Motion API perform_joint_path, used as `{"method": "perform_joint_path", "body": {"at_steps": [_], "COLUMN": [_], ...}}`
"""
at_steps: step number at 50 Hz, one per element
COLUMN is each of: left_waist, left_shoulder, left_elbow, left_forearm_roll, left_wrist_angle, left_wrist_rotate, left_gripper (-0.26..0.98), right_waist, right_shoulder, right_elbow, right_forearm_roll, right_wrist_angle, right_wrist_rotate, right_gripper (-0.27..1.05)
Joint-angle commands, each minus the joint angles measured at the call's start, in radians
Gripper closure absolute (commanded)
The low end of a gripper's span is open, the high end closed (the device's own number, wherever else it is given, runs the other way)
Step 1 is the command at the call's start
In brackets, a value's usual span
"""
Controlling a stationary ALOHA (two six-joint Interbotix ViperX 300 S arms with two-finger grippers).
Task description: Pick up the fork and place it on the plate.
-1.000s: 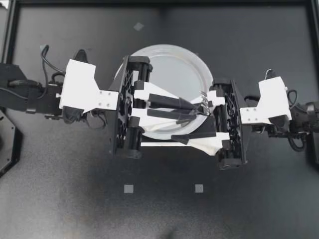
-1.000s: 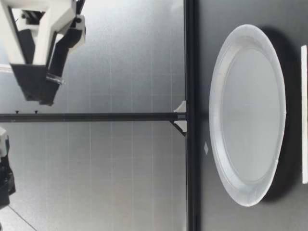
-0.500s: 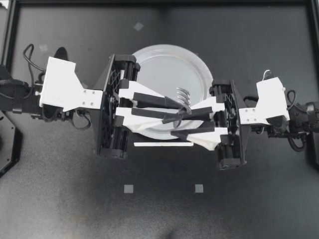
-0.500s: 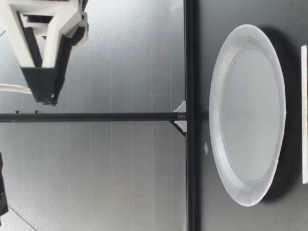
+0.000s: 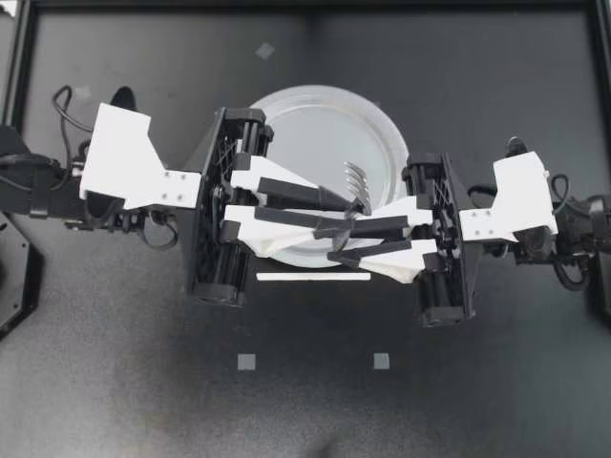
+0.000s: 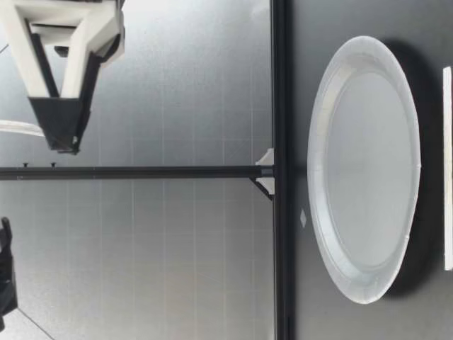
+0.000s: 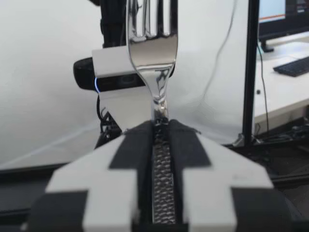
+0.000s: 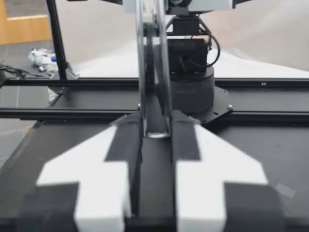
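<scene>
**A:** From above, how many of each?

**B:** One fork, one plate, one white strip, two grippers.

**A:** Made how?

**B:** Shiny metal fork. Round white plate with a raised rim. Thin, straight strip, flat on the dark table, just near of the plate.

**A:** Pose and grip?

**B:** Reaching in level from left and right, crossing over the plate's near right part. My left gripper clamped on the fork, my right gripper closed around its handle. Fork up in the air between them, tines toward the far side.

**A:** And from table height?

**B:** One plate, lying flat, with the strip nearer the camera. My right gripper, white and black, high above the table. Grip impossible to judge from here.

**A:** Left wrist?

**B:** Fork pinched at the neck between both fingers of my left gripper. Mirror-bright tines ahead of the tips.

**A:** Right wrist?

**B:** Smooth handle end of the fork squeezed from two sides by my right gripper, running on ahead.
</scene>
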Motion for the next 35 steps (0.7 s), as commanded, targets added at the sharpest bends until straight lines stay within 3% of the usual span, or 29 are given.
{"method": "perform_joint_path", "body": {"at_steps": [1, 4, 11, 14, 24, 31, 35], "left_waist": [0.003, 0.005, 0.005, 0.003, 0.003, 0.003, 0.003], "left_shoulder": [-0.008, -0.005, -0.005, -0.008, -0.055, -0.12, -0.144], "left_elbow": [-0.014, -0.014, -0.017, -0.015, 0.034, 0.127, 0.172], "left_forearm_roll": [-0.003, -0.002, -0.002, -0.002, 0.002, 0.002, 0.0], "left_wrist_angle": [0.029, 0.035, 0.035, 0.034, 0.037, 0.064, 0.094], "left_wrist_rotate": [-0.015, -0.023, -0.034, -0.035, -0.032, -0.029, -0.04], "left_gripper": [0.54, 0.42, -0.03, -0.13, -0.08, -0.08, -0.08], "right_waist": [0.005, 0.005, 0.005, 0.005, -0.005, -0.017, -0.038], "right_shoulder": [-0.035, -0.037, -0.041, -0.049, -0.192, -0.397, -0.494], "right_elbow": [-0.014, -0.014, -0.014, -0.011, 0.008, -0.023, -0.064], "right_forearm_roll": [-0.003, -0.003, -0.003, -0.005, -0.005, -0.002, 0.011], "right_wrist_angle": [-0.012, -0.009, -0.002, 0.006, 0.155, 0.584, 0.951], "right_wrist_rotate": [0.0, 0.0, -0.002, -0.003, -0.048, -0.101, -0.091], "right_gripper": [0.63, 0.63, 0.63, 0.63, 0.64, 0.64, 0.64]}}
